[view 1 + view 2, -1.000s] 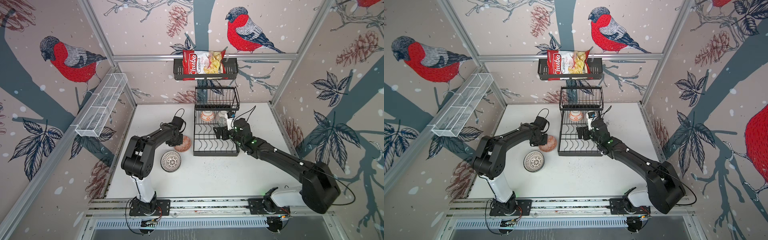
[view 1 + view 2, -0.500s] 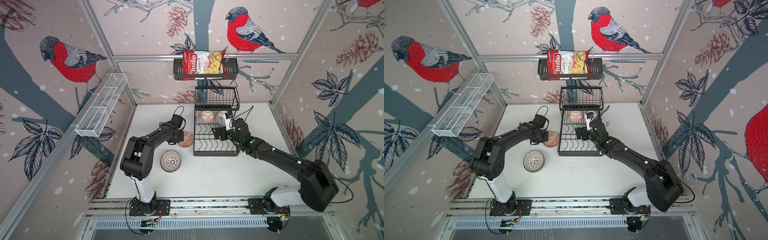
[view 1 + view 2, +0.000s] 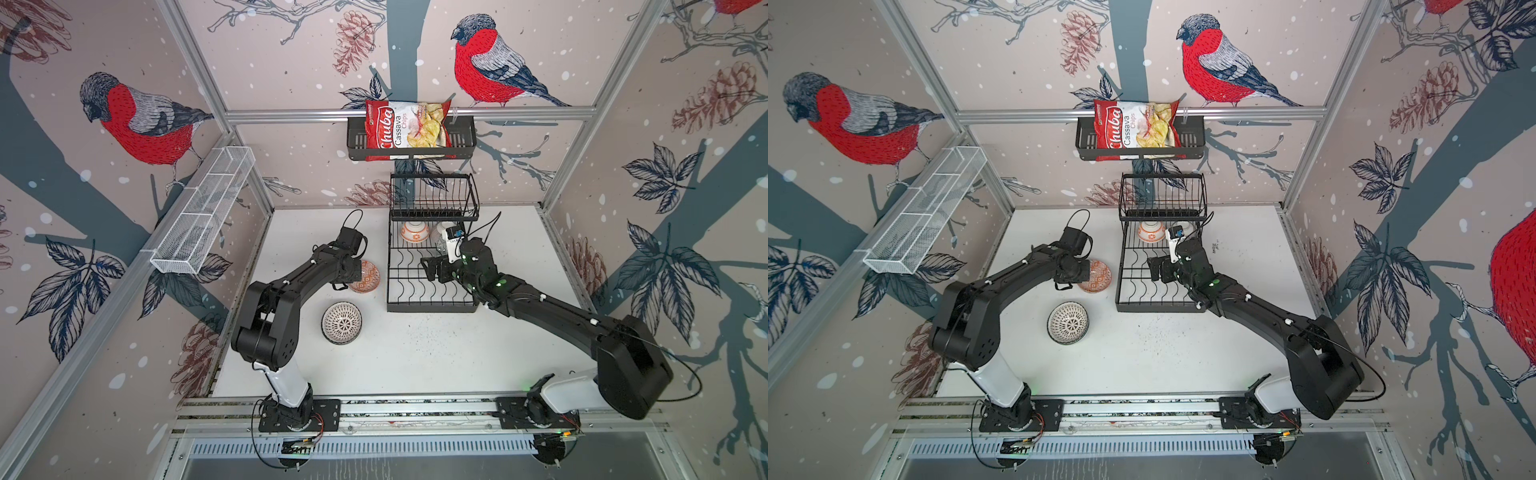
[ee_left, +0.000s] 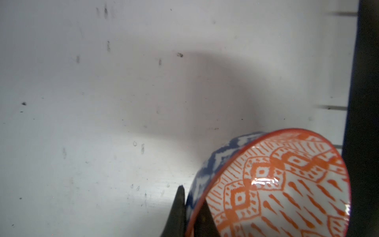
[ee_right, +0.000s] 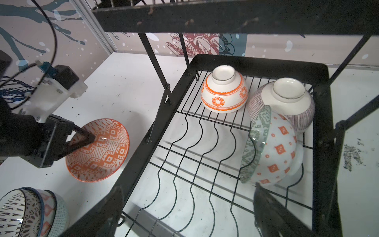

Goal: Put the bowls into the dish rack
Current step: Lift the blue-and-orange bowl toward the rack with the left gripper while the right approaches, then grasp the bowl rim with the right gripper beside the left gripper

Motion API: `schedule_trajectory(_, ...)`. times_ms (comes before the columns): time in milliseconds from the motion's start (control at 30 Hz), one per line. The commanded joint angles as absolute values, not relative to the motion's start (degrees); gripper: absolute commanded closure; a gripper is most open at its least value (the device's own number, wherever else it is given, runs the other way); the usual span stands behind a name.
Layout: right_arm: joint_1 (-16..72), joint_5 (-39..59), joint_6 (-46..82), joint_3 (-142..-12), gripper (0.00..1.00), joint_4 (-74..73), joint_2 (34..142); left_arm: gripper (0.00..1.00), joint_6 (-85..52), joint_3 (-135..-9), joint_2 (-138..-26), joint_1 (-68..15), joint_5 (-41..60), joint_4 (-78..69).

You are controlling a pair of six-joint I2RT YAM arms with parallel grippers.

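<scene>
Moved: orange-patterned bowl [image 3: 368, 275] lay flat a second ago and is now tipped up, slightly farther back; the right arm has barely shifted.
Left fingers: left fingers [image 4: 178, 211] are pressed together on that bowl's rim, one inside and one on the blue zigzag outside.
Held bowl: tilted, just beside the rack's left edge, over the bench [image 3: 415, 353]; whether its low edge touches the bench cannot be told.
Right fingers: right fingers [image 5: 268, 207] are spread wide and hold nothing, over the rack's lower tier.
Rack contents: floral bowl [image 5: 224, 92] and pink-lined bowl [image 5: 287, 98] sit upside down at the back; diamond-dotted bowl [image 5: 274, 149] stands on edge in the wavy wires, leaning on the pink-lined one.
Bench stack: dotted bowl [image 3: 341, 322] tops a nested stack, near the rack's front left corner.
</scene>
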State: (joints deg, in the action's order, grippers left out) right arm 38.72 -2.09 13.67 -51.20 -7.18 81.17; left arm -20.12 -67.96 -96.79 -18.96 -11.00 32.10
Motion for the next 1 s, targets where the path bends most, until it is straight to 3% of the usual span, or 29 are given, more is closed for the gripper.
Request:
schedule_trajectory(0,38.93,-1.07,14.04,-51.86,0.02,-8.57,81.4,1.0,-21.72,-68.73,-93.92,-18.89,-13.0,31.58)
schedule_trajectory(200,38.91,0.91,14.34,-52.32,0.02,-8.43,81.0,1.0,-21.98,-68.07,-87.06,-18.89,-8.99,27.88)
schedule_trajectory(533,37.93,8.79,15.08,-52.74,0.01,-8.76,77.86,1.0,-22.94,-60.88,-76.91,-19.07,11.59,13.5)
schedule_trajectory(967,37.0,22.23,16.65,-53.79,0.01,-9.9,77.07,1.0,-29.26,-55.86,-76.92,-20.8,26.34,-2.1)
